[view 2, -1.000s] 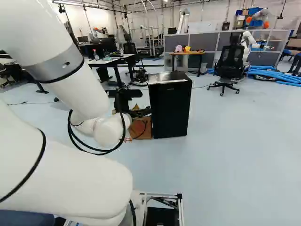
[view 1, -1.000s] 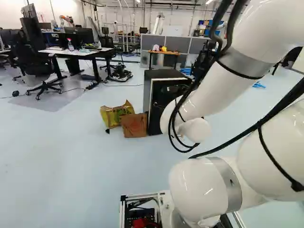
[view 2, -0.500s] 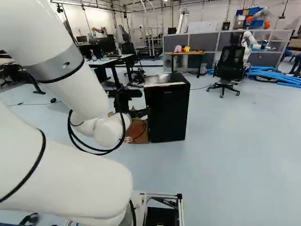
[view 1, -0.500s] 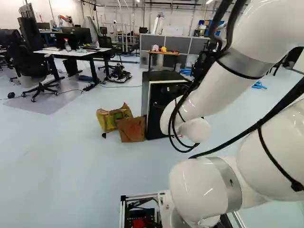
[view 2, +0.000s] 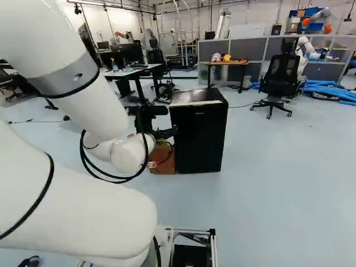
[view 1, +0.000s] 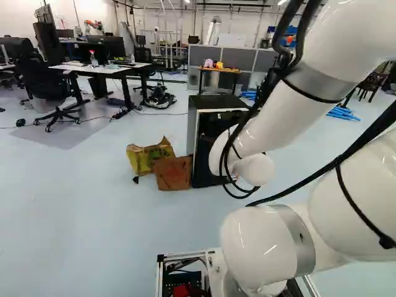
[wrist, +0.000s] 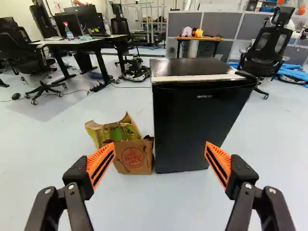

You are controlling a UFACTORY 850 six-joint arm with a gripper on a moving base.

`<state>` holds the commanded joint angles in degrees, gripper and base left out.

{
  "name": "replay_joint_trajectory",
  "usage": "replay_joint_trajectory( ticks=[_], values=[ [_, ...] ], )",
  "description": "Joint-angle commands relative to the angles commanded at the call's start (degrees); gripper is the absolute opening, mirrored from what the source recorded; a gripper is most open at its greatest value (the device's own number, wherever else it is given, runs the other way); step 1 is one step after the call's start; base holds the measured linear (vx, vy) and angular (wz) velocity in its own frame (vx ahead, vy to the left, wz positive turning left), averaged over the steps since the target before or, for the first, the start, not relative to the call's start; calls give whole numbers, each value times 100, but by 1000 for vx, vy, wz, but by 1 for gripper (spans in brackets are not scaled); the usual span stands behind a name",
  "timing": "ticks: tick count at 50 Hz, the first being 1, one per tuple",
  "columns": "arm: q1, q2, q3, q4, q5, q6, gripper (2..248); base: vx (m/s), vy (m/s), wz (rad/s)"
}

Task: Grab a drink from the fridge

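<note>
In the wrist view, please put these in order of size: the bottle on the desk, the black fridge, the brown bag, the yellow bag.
1. Black fridge
2. Brown bag and yellow bag: too alike to rank, the yellow partly hidden
3. Bottle

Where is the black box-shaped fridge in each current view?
Left base view: black fridge just right of the middle, partly behind the white arm.
Right base view: just right of the middle, its front showing.
Wrist view: ahead of the open claw.
Shared landmark: wooden-topped table beyond the fridge.
</note>
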<state>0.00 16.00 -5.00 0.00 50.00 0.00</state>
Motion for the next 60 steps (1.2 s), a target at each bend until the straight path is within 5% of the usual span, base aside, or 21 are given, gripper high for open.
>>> replay_joint_trajectory(
  ticks=[60],
  values=[
    [0,0,0,0,0,0,247,133,-47,56]
  ],
)
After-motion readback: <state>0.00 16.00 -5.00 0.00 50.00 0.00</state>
